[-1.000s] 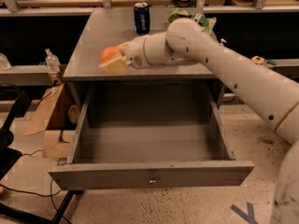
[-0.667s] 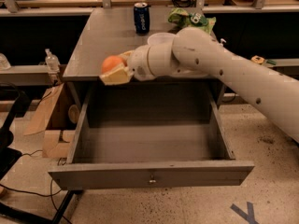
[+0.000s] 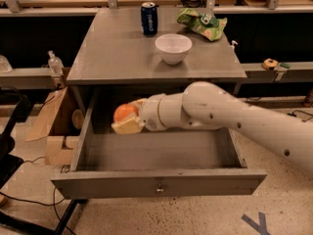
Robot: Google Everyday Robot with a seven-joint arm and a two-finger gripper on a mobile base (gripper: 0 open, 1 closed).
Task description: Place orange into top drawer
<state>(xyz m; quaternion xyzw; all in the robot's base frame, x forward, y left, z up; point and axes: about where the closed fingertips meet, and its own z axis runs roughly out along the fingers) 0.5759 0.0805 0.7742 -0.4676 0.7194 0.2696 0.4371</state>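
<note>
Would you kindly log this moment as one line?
gripper: shut on orange | position: above open top drawer | release: not yet

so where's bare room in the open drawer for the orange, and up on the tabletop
The top drawer has a bare floor from the hand, which holds the orange over the left rear, forward to the front panel and across to the right wall. The tabletop is free on its left; can, bowl and green bag crowd the back right.
</note>
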